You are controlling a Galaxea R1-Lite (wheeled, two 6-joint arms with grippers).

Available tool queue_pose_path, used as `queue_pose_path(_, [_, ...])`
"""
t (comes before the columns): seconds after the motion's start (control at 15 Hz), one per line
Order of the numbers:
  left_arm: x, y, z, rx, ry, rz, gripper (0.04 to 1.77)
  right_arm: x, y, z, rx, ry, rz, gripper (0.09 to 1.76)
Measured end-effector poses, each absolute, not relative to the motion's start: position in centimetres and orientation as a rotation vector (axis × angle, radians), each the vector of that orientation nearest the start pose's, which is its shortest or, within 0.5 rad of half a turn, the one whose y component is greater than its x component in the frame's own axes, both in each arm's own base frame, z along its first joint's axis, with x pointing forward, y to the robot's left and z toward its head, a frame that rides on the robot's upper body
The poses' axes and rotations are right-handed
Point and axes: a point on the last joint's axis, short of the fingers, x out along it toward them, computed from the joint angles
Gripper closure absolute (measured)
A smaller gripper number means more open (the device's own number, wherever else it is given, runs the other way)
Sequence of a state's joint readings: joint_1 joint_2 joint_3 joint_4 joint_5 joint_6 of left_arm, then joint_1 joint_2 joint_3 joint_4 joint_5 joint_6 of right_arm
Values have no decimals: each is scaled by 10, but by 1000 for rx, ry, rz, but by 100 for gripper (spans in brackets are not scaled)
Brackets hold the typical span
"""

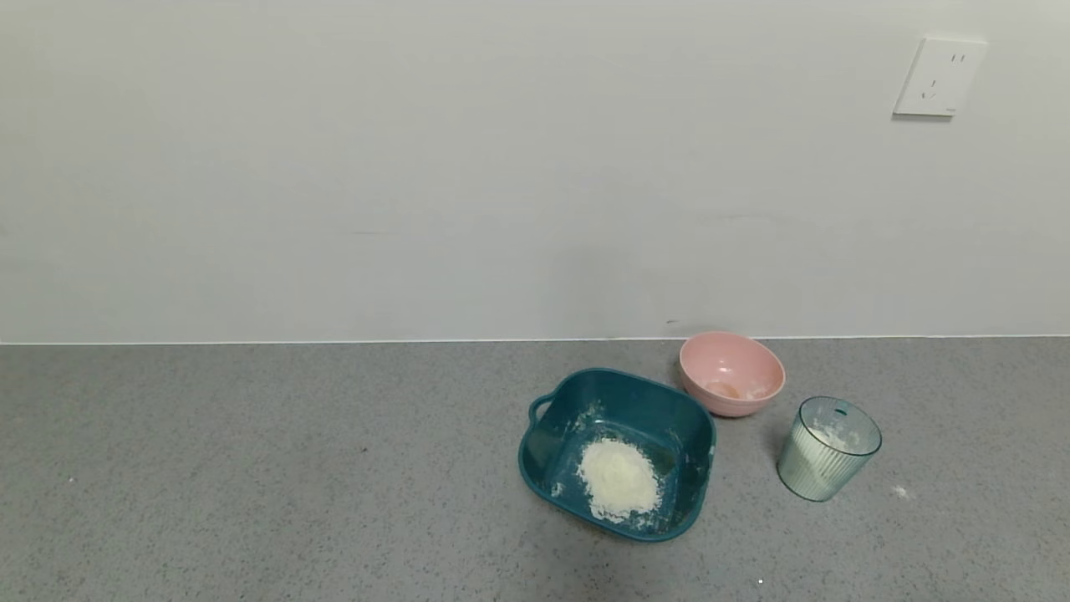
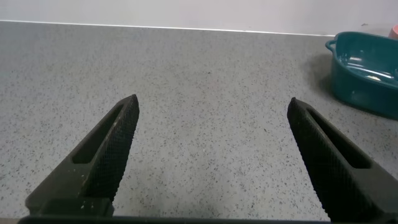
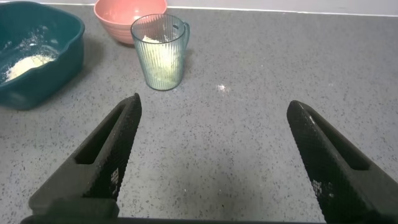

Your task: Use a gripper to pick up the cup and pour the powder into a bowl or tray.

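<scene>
The ribbed pale green cup (image 1: 828,449) stands upright on the grey counter, dusted inside with white powder; it also shows in the right wrist view (image 3: 159,52). A heap of white powder (image 1: 618,479) lies in the dark teal tub (image 1: 552,451), left of the cup. The tub shows in the right wrist view (image 3: 62,56) and in the left wrist view (image 2: 357,87). My right gripper (image 3: 212,106) is open and empty, some way short of the cup. My left gripper (image 2: 212,106) is open and empty over bare counter. Neither gripper shows in the head view.
A round pink bowl (image 1: 731,373) sits behind the tub and cup, near the wall; it also shows in the right wrist view (image 3: 118,18). A small powder spill (image 1: 900,492) lies right of the cup. A wall socket (image 1: 939,77) is at the upper right.
</scene>
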State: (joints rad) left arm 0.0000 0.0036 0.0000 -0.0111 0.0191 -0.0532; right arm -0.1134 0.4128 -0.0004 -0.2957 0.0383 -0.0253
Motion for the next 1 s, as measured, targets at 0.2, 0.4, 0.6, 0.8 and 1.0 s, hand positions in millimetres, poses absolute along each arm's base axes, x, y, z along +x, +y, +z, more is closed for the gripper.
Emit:
queue_pose_path(0.2, [-23,0,77,-53,-8,19,9,7,0,100,-17,103,-73,15])
queue_pose_path(0.4, [-23,0,77,-53,-8,19,9,-1,1,96,-13,72,-51,15])
queue_pose_path(0.6, [-23,0,77,-53,-8,19,9,-7,1,94,-12,24,1,15])
queue_pose_path(0.8, [-23,0,77,-53,-8,19,9,-16,1,89,-13,-23,21,15])
queue_pose_path(1.0, [-23,0,77,-53,-8,19,9,-21,1,86,-14,-77,24,15])
